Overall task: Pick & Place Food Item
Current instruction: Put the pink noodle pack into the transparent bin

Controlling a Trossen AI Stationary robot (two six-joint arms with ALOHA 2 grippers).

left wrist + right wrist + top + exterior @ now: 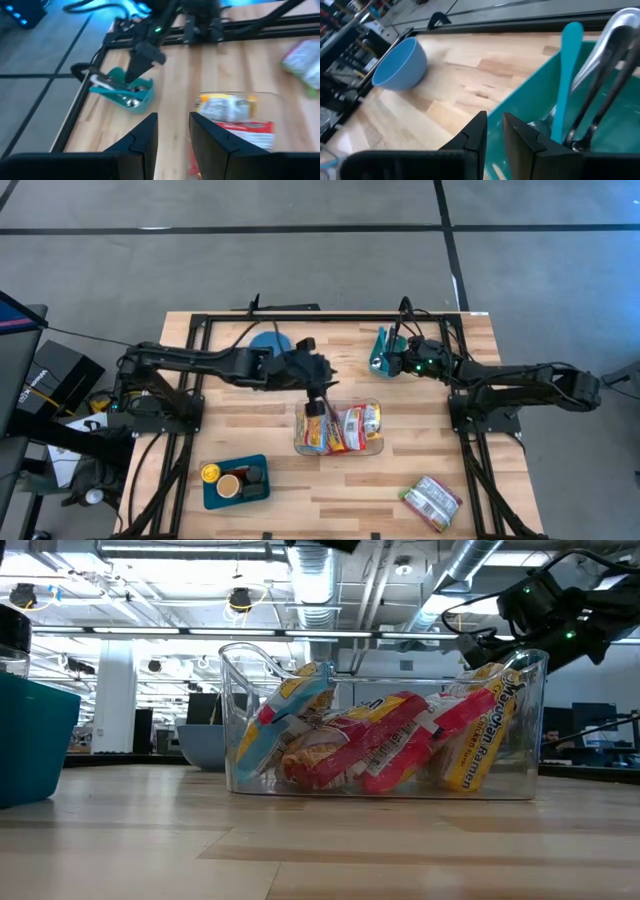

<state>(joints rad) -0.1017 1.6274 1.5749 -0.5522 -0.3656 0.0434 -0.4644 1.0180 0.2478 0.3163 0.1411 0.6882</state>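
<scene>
A clear bin (378, 445) at the table's middle holds several ramen packets (380, 745). A green-and-white food packet (432, 502) lies flat near the table's near right corner. My left gripper (322, 395) hangs above the bin's far left corner, slightly open, with bare wood showing between its fingers (173, 135). My right gripper (394, 361) is at the far right, shut on a teal utensil caddy (381, 352) that holds metal utensils and a teal one (565, 75). My right gripper pinches the caddy's wall at its rim (492, 114), one finger inside the caddy and one outside. It comes from the table's right, slanting down. The caddy (127, 95) is upright, its utensils sticking out at the top.
A blue bowl (270, 340) stands at the far side, left of the caddy. A teal tray (235, 480) with small items sits near the near left corner. A black frame (300, 315) runs along the table's edges. Bare wood lies between the bin and the loose packet.
</scene>
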